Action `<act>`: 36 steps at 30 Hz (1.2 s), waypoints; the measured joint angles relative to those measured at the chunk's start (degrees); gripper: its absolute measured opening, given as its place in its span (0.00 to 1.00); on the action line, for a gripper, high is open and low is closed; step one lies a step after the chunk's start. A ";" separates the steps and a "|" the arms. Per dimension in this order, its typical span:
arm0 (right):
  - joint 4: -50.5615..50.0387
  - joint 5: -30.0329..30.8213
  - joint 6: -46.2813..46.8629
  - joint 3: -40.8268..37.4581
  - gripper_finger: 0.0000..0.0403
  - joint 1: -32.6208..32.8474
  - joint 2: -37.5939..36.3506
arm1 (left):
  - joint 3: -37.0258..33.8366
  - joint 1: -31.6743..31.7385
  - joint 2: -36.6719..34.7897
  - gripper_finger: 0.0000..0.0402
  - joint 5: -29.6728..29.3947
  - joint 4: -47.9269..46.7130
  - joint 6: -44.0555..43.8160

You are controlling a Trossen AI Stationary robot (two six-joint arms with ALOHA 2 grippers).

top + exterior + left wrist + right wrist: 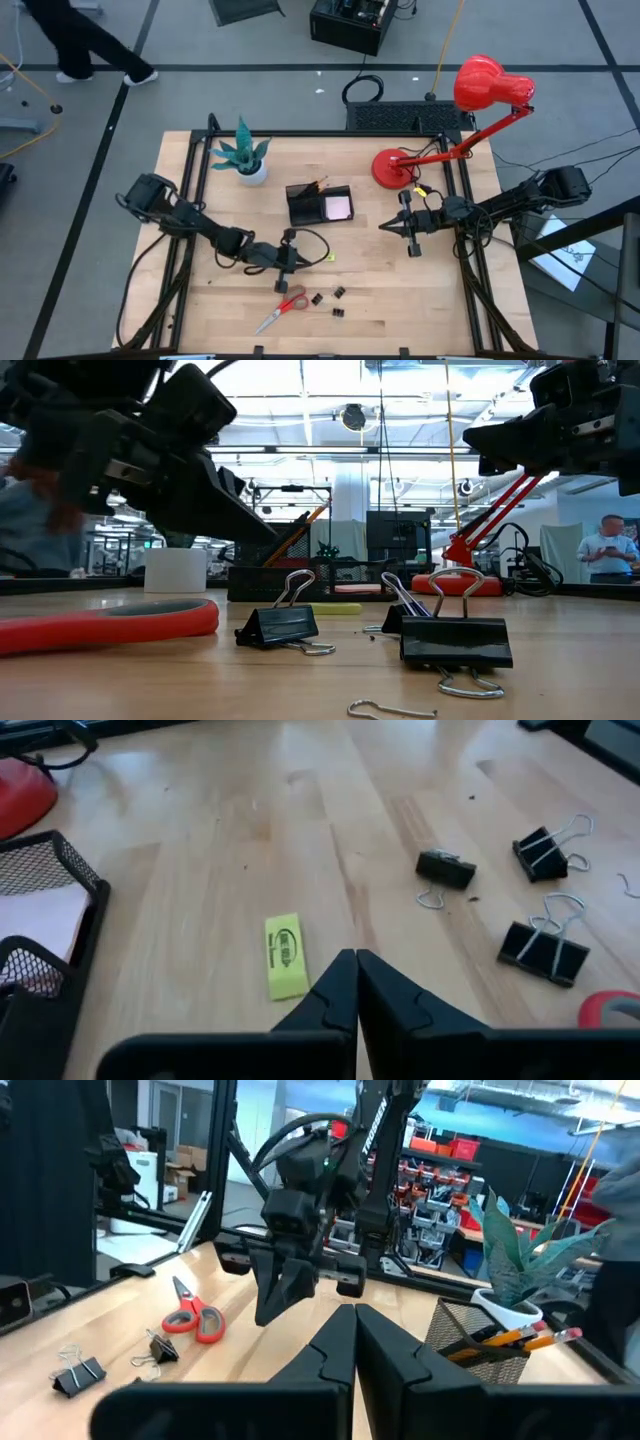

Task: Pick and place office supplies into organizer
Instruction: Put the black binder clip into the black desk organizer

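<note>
The small yellow piece [286, 956] lies flat on the desk [250, 840] just ahead of the closed, empty left tool [355, 960]; it looks light and stiff, best pinched across its narrow sides

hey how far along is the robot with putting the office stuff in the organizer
Partly done. The organizer already holds orange pencils and a pink sticky-note pad. Nothing is in hand: the left gripper, jaws shut and empty, hovers by the yellow piece; the right gripper waits near the lamp base. Still out: the scissors and three binder clips.
</note>
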 joint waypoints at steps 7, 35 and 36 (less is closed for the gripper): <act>4.51 0.16 -0.36 -0.01 0.01 0.00 0.00 | 0.02 1.49 -0.04 0.03 2.86 -0.63 0.49; -1.50 -1.49 9.83 0.01 0.02 5.48 0.00 | -5.86 -10.49 -17.43 0.01 -19.46 -11.62 6.30; -1.42 -1.29 9.36 0.11 0.04 6.54 0.00 | -7.43 -10.78 -18.25 0.01 -19.49 -8.99 7.49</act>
